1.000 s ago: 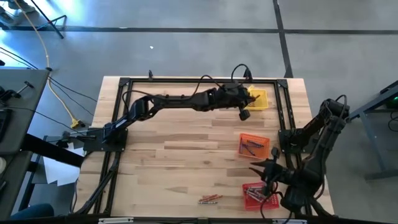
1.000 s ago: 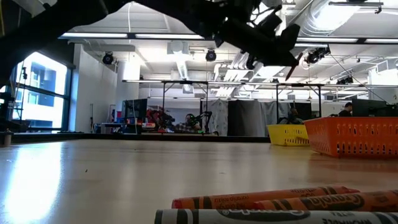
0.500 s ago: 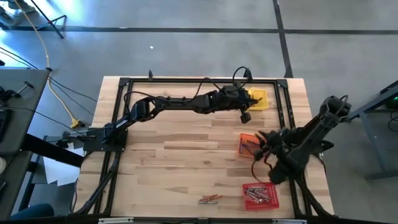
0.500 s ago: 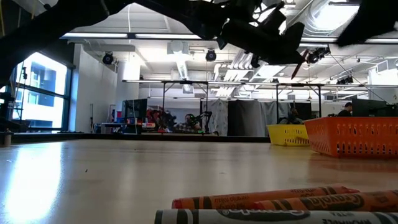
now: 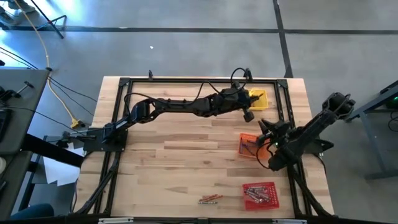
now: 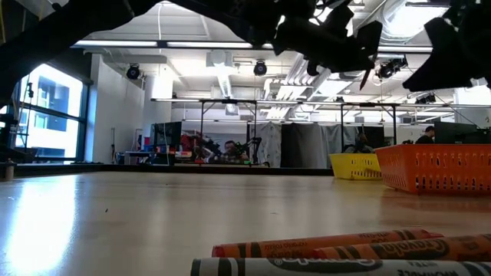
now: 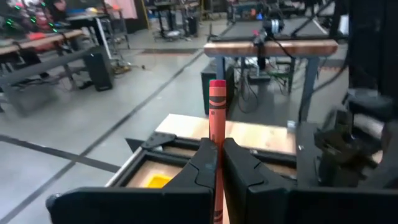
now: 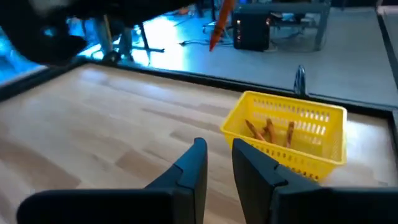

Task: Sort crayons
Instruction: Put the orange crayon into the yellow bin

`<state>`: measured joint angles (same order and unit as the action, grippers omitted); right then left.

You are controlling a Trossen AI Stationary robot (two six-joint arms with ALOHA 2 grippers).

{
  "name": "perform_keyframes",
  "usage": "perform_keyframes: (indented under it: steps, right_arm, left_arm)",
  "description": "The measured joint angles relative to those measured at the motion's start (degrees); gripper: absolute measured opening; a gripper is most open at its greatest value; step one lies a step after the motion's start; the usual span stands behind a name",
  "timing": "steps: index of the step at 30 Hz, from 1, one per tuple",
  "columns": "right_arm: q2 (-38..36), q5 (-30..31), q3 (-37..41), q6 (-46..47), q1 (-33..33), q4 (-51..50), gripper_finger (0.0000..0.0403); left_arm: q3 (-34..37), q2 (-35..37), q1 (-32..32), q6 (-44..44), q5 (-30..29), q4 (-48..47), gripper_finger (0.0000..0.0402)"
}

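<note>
My left gripper [image 5: 247, 115] is shut on a reddish crayon [image 7: 217, 118] and hangs above the table beside the yellow tray [image 5: 258, 98], which holds a few orange crayons [image 8: 268, 130]. My right gripper [image 8: 217, 165] is slightly open and empty, above the orange tray [image 5: 253, 147] in the high view [image 5: 262, 132]. The red tray [image 5: 260, 194] holds several crayons. A few loose crayons [image 5: 210, 199] lie flat on the table near its front edge. They show close up in the low view [image 6: 330, 247]. My left gripper pinches the reddish crayon's lower shaft [image 7: 217, 155] between its two fingers. The crayon lies across the fingers, and its free end [image 7: 217, 86] sticks out past the fingertips. It is lifted clear of the table and slants downward in the low view [image 6: 367, 77].
A black frame [image 5: 186, 81] runs around the table's left, far and right sides. The three trays stand in a row along the right side. Bare wood spreads over the table's middle and left [image 5: 174, 155].
My right gripper has left the red tray at the near right, come down slightly, and swung toward the far edge. It is now above the orange tray. My left gripper has edged slightly toward the yellow tray, still holding the crayon.
</note>
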<state>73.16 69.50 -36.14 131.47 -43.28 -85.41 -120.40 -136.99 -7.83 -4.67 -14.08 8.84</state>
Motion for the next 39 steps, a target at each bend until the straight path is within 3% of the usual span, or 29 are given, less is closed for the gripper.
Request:
perform_keyframes:
  steps: [5, 11, 19, 25, 29, 39]
  right_arm:
    - [-0.2, 6.1, 0.5, -0.8, 7.4, 6.4, 0.0071]
    - [-0.2, 13.2, 0.5, -4.8, 15.1, 6.9, 0.0071]
    - [-0.2, 14.0, 0.5, -6.6, 15.1, 2.7, 0.0071]
    - [-0.2, 18.0, 1.7, -10.0, 15.0, 2.0, 0.0071]
    - [-1.5, 19.0, 6.1, -0.6, 14.8, -1.4, 0.0071]
    - [-19.1, 20.5, 16.5, 0.5, 10.8, 3.1, 0.0071]
  left_arm:
    - [0.0, 0.0, 0.0, 1.0, -0.7, 1.6, 0.0000]
    - [0.0, 0.0, -0.7, -1.4, -0.2, 1.6, 0.0000]
    - [0.0, 0.0, -4.1, 2.5, 7.4, 1.7, 0.0000]
    - [0.0, 0.0, -4.3, 2.5, 12.0, 1.8, 0.0000]
    - [0.0, 0.0, -4.3, 2.0, 12.2, 1.8, 0.0000]
    - [0.0, 0.0, -4.3, 1.9, 17.2, 1.5, 0.0000]
